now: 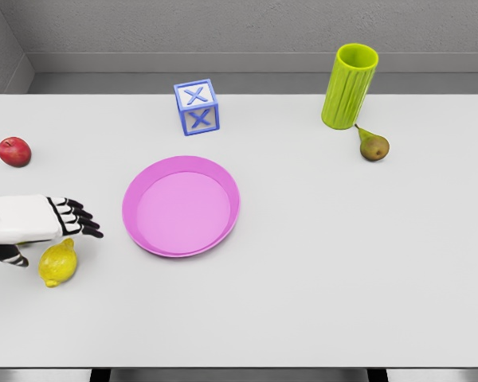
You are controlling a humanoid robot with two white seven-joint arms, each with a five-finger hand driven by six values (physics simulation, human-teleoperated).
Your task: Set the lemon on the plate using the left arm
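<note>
Lemon (57, 263), a yellow, slightly knobbly oval fruit, lay on the white surface (342, 263) just below and a little inward of the left hand (68, 219), close under its wrist side and not gripped. The white left hand with black-jointed fingers (81, 221) reached in from the left edge, its fingers extended and loosely spread toward the plate, holding nothing; a dark thumb tip showed beneath the forearm, near the fruit. Whether any part of the hand touched the lemon could not be told. The right hand was out of view.

The round pink plastic plate (223, 171) sat just beyond the fingertips, farther along the direction they pointed, and it was bare.

Judging from this, the grasp had not yet been made, and the main risk looked to be the offset: the fingers pointed past the lemon rather than over it, so closing from there would likely catch air or clip the fruit's upper end. An oval fruit nudged off-centre would probably roll, perhaps toward the near edge of the surface. A low sweep toward the plate might also strike its raised rim and shove it.

Far beyond the hand lay a red apple (14, 151), well clear of the path.
</note>
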